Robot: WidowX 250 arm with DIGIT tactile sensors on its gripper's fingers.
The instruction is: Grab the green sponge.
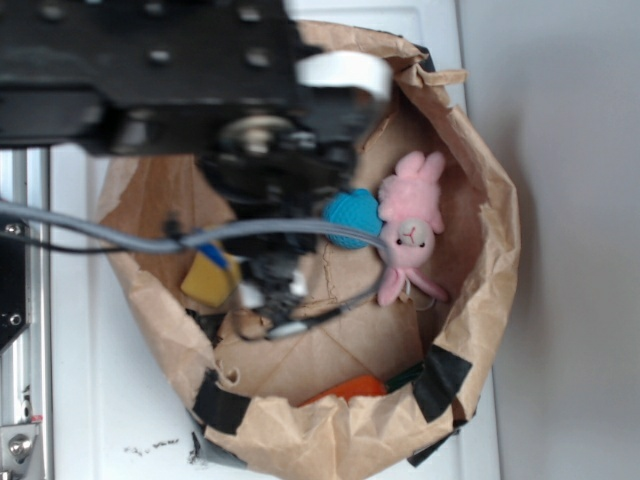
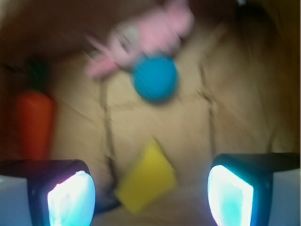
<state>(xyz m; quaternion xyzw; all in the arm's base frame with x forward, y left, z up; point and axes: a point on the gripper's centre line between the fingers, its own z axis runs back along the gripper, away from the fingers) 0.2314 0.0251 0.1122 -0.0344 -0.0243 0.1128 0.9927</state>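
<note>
While the fingers (image 2: 70,200) stand spread apart, the green sponge (image 2: 146,176) lies below them, untouched.

Green sponge (image 2: 146,175): yellow foam wedge, lying tilted on the brown paper floor, one corner pointing up; green layer not discernible in the blurred wrist view.

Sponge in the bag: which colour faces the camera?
Yellow; the sponge shows best in the wrist view, no green face visible there.
</note>
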